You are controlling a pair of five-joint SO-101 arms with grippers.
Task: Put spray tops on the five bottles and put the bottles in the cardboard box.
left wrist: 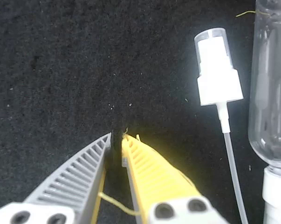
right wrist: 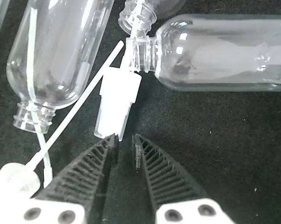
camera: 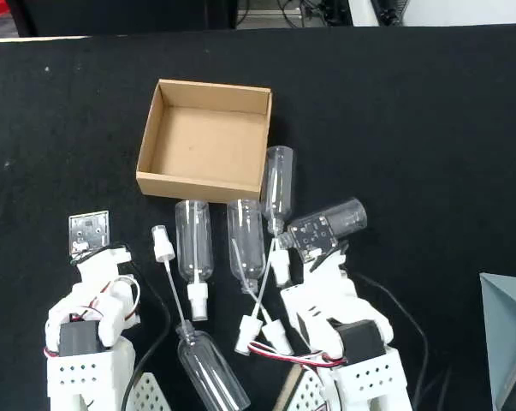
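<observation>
A: What kind of place is this?
B: A robotics lab bench. The table is covered in black cloth, with two white printed arms mounted at the near edge: left arm and right arm. They have perforated bases and exposed wires.
A: Anything behind it?
B: Loose cables past the far edge.

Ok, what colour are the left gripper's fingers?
Left gripper: one finger grey, one yellow; left wrist view shows it best.

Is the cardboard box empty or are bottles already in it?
Empty: the cardboard box shows a bare floor in the high view, and the bottles lie on the table outside it.
</observation>
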